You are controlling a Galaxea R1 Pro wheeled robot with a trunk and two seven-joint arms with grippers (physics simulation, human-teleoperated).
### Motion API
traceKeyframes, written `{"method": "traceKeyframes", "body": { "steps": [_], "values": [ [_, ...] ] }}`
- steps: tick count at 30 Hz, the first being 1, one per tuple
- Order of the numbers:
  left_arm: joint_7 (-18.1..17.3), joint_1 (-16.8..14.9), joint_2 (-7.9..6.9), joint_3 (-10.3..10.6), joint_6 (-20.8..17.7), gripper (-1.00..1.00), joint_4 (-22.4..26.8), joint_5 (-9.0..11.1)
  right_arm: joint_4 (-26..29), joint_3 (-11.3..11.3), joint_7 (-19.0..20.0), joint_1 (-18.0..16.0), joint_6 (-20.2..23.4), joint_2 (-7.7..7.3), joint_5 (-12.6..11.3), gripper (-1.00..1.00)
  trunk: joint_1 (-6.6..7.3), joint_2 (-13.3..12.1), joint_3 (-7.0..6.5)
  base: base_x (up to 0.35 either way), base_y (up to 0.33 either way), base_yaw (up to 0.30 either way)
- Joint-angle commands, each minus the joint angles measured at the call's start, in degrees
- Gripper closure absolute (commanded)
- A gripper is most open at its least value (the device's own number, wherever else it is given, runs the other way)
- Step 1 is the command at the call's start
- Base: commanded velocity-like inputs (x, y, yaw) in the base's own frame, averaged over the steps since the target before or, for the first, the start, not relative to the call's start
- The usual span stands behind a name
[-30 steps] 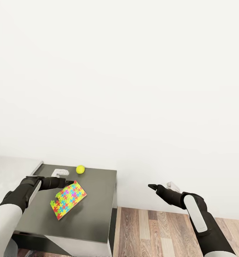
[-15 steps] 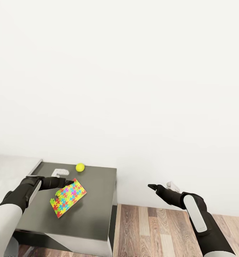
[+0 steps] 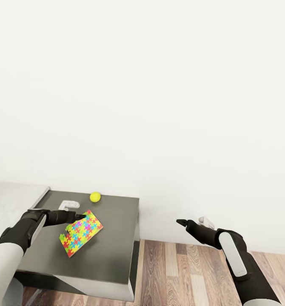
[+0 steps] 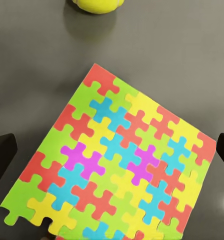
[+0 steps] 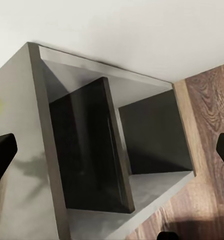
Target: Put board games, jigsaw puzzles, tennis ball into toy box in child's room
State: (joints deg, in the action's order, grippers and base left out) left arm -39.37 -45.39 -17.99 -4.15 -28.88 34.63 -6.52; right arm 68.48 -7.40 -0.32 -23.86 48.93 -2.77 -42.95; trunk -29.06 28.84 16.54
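Since a second ago, the whole head view is shifting: the dark grey table [image 3: 112,229] and the small yellow-green tennis ball [image 3: 95,196] are sitting slightly higher in the picture, so our camera is moving rather than the things. We are keeping our left tool [image 3: 80,217] at the upper corner of the thin, multicoloured jigsaw puzzle board [image 3: 81,233], much as before.

We are seeing the puzzle board lying flat on the table top, its far corner at our left tool. In the left wrist view the board [image 4: 117,165] is spreading out between the two dark fingers [image 4: 1,157], which are standing far apart at either edge of the picture; whether they are pinching the board, we cannot tell. The tennis ball [image 4: 97,5] is resting on the table beyond the board, near it but not touching. A small white object [image 3: 69,205] is lying on the table just beside our left arm.

We are holding our right tool [image 3: 181,222] out over the wood-plank floor [image 3: 185,272], well apart from the table, its fingers [image 5: 1,150] wide and gripping nothing. The right wrist view is looking at the table's end [image 5: 86,165] with its dark open recess.
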Motion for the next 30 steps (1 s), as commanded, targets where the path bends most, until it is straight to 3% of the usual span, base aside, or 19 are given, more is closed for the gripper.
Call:
{"method": "traceKeyframes", "body": {
  "steps": [1,10,30],
  "values": [
    [-0.53,-0.04,-0.07,-0.37,-0.29,-1.00,0.08,-0.57,0.03,-0.07,-0.03,-0.04,0.29,0.01,-0.12,-1.00,-0.02,0.10,0.19,0.000,0.000,0.000],
    [-0.65,-0.13,-2.02,-0.60,-0.22,-1.00,0.16,-0.08,-0.19,-0.09,-0.03,-0.04,0.29,0.04,-0.12,-1.00,-0.02,0.10,1.03,0.000,0.000,0.000],
    [-0.56,-0.14,-2.41,-0.68,-0.05,-1.00,0.17,0.01,-0.36,-0.15,-0.08,-0.04,0.21,0.05,-0.09,-1.00,-0.02,0.10,2.90,0.000,0.000,0.000]
  ]
}}
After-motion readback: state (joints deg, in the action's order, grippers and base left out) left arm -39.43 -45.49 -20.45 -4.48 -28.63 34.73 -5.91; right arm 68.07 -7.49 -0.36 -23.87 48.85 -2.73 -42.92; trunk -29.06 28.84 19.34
